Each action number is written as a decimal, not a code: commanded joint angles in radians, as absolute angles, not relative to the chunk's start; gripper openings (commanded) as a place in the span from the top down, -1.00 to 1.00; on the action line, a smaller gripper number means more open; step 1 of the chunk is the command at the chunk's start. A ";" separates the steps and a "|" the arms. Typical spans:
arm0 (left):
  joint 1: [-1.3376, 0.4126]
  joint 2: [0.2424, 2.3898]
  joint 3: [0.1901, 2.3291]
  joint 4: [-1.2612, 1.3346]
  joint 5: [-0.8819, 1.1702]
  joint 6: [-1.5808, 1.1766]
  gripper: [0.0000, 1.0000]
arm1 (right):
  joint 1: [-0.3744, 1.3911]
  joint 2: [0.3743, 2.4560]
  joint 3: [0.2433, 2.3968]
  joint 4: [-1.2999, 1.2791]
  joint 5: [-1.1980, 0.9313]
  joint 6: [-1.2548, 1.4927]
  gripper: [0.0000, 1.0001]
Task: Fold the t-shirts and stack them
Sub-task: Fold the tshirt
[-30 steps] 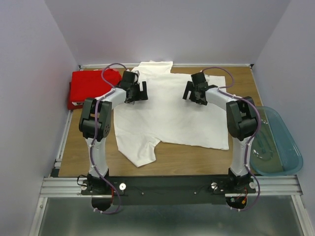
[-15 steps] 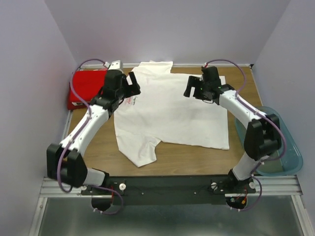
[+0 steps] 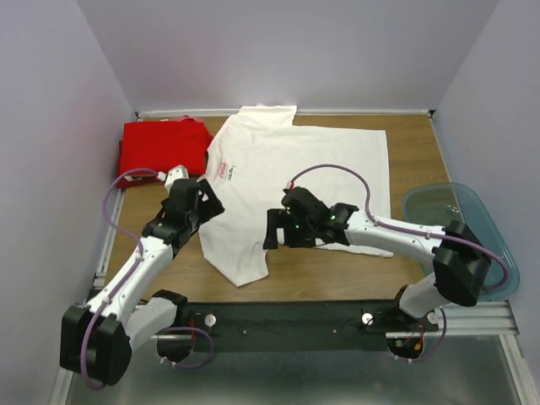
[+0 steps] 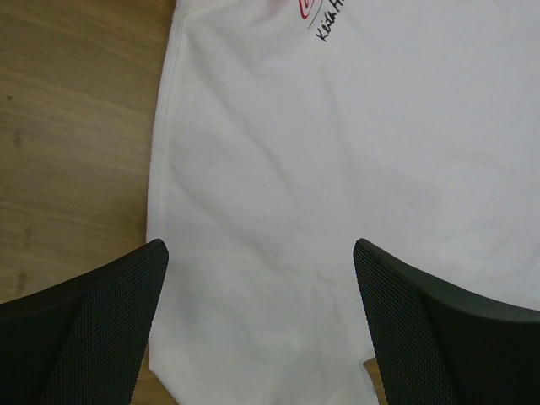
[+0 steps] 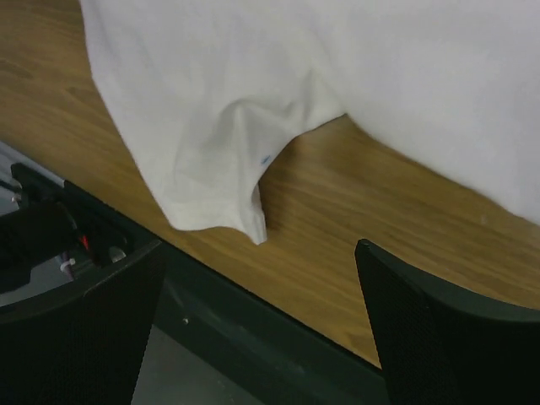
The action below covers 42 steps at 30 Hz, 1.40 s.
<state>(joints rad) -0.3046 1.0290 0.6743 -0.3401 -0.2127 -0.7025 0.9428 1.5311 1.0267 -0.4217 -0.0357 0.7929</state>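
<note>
The left hand (image 4: 260, 249) is spread wide with nothing between its two dark fingers (image 4: 93, 329). It hangs over the left edge of the white t-shirt (image 4: 337, 169). That edge runs down the frame nearer the left finger, with bare wooden tabletop (image 4: 67, 126) beside it. Whether the fingers touch the cloth cannot be told. At the top of the left wrist view sits the small red chest logo (image 4: 314, 8), with a line of black script under it.

The right hand (image 5: 260, 251) is also wide open and holds nothing. It hovers above the near edge of the same shirt, where a short sleeve (image 5: 215, 160) lies bunched and pointing towards the black rail (image 5: 245, 337) at the tabletop's near side. Bare wood shows between the sleeve and the shirt's side.

Seen from above, the white shirt lies spread flat across the middle of the tabletop, collar at the left edge, with mild wrinkles. The red t-shirt (image 3: 160, 145) is folded in the far left corner, just beside the white shirt's shoulder. A translucent blue-tinted tub (image 3: 439, 211) sits at the right edge, apart from both shirts, with the right arm's elbow in front of it.
</note>
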 commanded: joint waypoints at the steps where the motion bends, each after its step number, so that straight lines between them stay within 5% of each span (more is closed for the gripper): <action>1: -0.321 0.864 0.600 -0.376 -0.239 -0.882 -0.97 | 0.994 1.465 0.982 -0.433 -0.041 0.830 -0.96; 11: -0.321 0.699 0.657 -0.583 -0.252 -0.890 -0.97 | 0.996 1.411 0.865 -0.416 -0.072 0.814 -0.89; 28: -0.321 0.787 0.643 -0.468 -0.020 -0.744 -0.97 | 1.075 1.795 1.098 -0.299 -0.075 0.893 -0.59; 34: -0.321 0.732 0.664 -0.532 -0.054 -0.798 -0.97 | 1.077 1.819 1.109 -0.305 -0.196 0.854 -0.05; 38: -0.321 0.704 0.670 -0.578 -0.078 -0.819 -0.97 | 1.063 1.790 1.146 -0.357 -0.207 0.868 0.99; 42: -0.321 0.678 0.644 -0.600 -0.064 -0.842 -0.96 | 0.974 1.735 1.158 -0.393 -0.248 0.926 0.99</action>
